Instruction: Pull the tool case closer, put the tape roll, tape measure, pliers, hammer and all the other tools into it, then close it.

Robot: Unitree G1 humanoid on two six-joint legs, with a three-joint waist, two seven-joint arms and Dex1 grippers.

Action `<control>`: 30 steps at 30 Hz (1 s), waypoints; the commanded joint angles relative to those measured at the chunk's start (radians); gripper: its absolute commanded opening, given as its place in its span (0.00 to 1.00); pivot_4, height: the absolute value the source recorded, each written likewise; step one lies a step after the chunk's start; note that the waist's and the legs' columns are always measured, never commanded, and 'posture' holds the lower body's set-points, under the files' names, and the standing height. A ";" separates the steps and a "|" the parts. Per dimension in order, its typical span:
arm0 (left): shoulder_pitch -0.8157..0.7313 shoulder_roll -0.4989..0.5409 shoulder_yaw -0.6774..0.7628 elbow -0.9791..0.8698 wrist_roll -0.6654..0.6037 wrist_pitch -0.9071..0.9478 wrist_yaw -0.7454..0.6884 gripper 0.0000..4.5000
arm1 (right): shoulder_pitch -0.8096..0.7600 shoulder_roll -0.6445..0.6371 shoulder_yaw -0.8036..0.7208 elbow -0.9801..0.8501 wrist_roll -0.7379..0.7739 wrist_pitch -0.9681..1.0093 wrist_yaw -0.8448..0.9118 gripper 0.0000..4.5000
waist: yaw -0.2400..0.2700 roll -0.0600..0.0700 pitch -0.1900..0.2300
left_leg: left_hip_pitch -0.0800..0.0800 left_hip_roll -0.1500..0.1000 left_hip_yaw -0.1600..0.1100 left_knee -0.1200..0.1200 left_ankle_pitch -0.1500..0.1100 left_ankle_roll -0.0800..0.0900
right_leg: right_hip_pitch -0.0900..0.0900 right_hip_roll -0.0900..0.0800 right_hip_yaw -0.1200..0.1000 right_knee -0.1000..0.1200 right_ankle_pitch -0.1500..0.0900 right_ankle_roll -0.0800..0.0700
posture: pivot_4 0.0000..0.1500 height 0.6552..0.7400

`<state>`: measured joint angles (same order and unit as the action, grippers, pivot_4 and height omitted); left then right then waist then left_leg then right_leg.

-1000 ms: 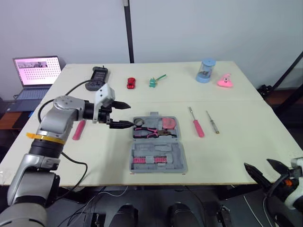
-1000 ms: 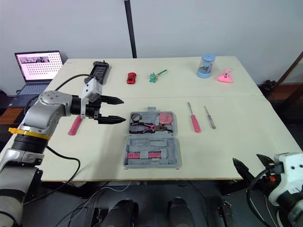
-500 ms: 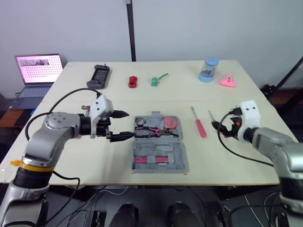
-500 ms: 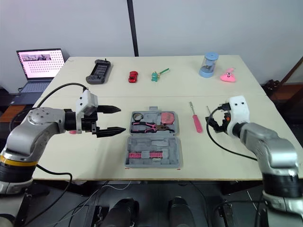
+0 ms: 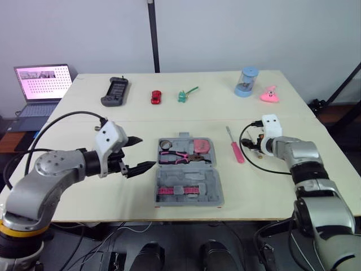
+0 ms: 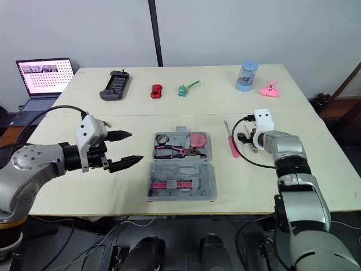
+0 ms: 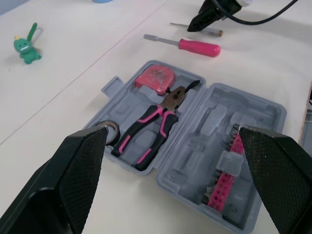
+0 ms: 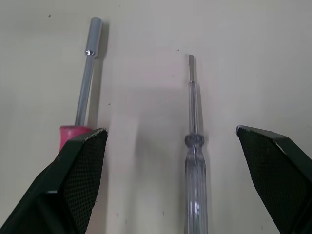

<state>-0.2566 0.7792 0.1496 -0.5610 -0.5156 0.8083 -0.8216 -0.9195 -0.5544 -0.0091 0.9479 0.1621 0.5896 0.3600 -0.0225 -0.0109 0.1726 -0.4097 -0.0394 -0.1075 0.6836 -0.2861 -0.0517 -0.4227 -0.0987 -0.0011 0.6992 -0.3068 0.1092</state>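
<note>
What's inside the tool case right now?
In the open tool case: the pliers, the pink tape measure and the tape roll in one half, a pink bit holder in the other. Other moulded slots look bare. What lies under the pliers is covered.

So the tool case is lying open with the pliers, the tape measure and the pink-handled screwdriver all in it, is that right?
Not quite. The pink-handled screwdriver is not in the tool case; it lies on the table right of it, as the left eye view shows. The case is open, with the pliers and tape measure in it.
</note>
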 commanded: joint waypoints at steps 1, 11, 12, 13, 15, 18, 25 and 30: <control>0.010 0.015 0.050 -0.054 -0.027 0.015 0.034 1.00 | -0.061 0.013 -0.022 0.116 -0.030 -0.077 0.004 0.99 | 0.001 0.000 0.000 | 0.000 0.000 0.000 0.000 0.000 0.000 | 0.000 0.000 0.000 0.000 0.000 0.000 | 1.00 0.22; 0.017 0.025 0.052 -0.071 -0.049 0.020 0.082 1.00 | -0.111 0.038 -0.068 0.295 -0.056 -0.192 0.003 0.48 | -0.002 0.000 0.000 | 0.000 0.000 0.000 0.000 0.001 -0.001 | 0.000 0.000 0.000 0.001 0.000 0.000 | 1.00 0.22; 0.015 0.025 0.049 -0.068 -0.048 0.018 0.083 1.00 | -0.113 0.037 -0.072 0.302 -0.058 -0.196 0.002 0.36 | -0.003 0.000 0.000 | 0.000 0.000 0.000 0.000 0.001 -0.001 | 0.000 0.000 0.001 0.001 0.000 0.000 | 1.00 0.22; 0.012 0.024 0.045 -0.065 -0.047 0.016 0.084 1.00 | -0.114 0.036 -0.073 0.308 -0.063 -0.198 0.000 0.25 | -0.005 0.000 0.000 | 0.000 0.000 0.000 0.000 0.001 -0.001 | 0.000 0.000 0.000 0.001 0.000 0.000 | 1.00 0.22; -0.002 0.018 0.025 -0.049 -0.040 0.003 0.081 1.00 | -0.117 0.030 -0.077 0.316 -0.071 -0.192 0.001 0.03 | -0.009 0.000 0.000 | 0.000 0.000 0.000 0.000 0.001 -0.001 | 0.000 0.000 0.000 0.001 0.000 0.000 | 1.00 0.22; -0.017 0.010 0.002 -0.032 -0.036 -0.009 0.078 1.00 | -0.123 0.016 -0.079 0.303 -0.078 -0.167 0.020 0.00 | -0.012 0.000 0.000 | 0.000 0.000 0.000 0.000 0.001 -0.002 | 0.000 0.000 0.000 0.001 0.000 0.000 | 1.00 0.22; -0.041 -0.001 -0.057 0.002 -0.046 -0.033 0.049 1.00 | -0.031 -0.048 -0.055 -0.012 -0.076 0.068 0.123 0.00 | -0.020 0.000 0.000 | -0.001 0.000 0.000 0.000 0.001 -0.002 | -0.001 0.000 0.001 0.001 0.000 0.000 | 1.00 0.22; -0.062 -0.021 -0.133 0.049 -0.039 -0.069 -0.002 1.00 | 0.292 -0.045 -0.163 -0.730 0.029 0.475 0.063 0.00 | -0.014 0.001 0.000 | -0.002 0.001 -0.002 -0.001 0.001 -0.001 | -0.002 0.000 0.000 0.001 0.000 0.000 | 1.00 0.22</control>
<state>-0.3011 0.7638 0.0313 -0.5108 -0.5549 0.7696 -0.8034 -0.6751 -0.6046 -0.1288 0.4404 0.1553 0.9462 0.4488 -0.0365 -0.0101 0.1724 -0.4115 -0.0389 -0.1101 0.6832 -0.2853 -0.0531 -0.4246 -0.0983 -0.0010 0.7003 -0.3068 0.1091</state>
